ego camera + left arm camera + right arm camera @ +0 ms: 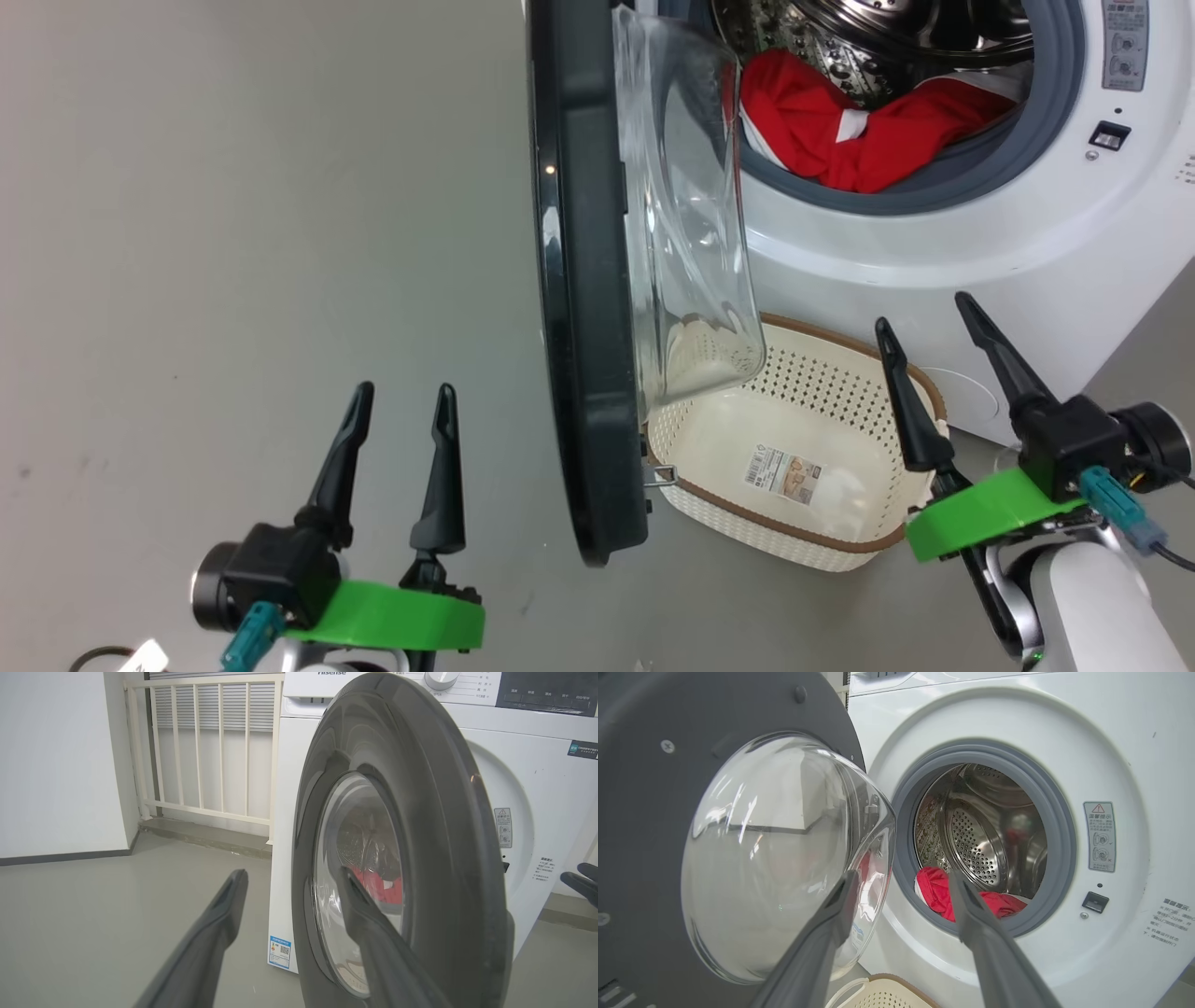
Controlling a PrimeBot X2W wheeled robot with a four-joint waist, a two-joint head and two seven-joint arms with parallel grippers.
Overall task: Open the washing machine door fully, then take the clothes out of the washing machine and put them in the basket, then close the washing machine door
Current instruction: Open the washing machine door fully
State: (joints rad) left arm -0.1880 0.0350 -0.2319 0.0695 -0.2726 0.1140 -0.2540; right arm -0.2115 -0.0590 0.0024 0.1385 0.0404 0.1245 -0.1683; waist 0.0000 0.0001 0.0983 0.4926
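Grey floor (233, 233) is spreading underneath. One heap of red clothes (840, 131) is lying in the washing machine (1027, 233), ahead of the right gripper (922, 310), the nearer one, its jaws standing apart, empty. One door (583, 280) is hanging open between it and the left gripper (406, 386), likewise spread; one empty basket (822, 383) is sitting just left of the right gripper.
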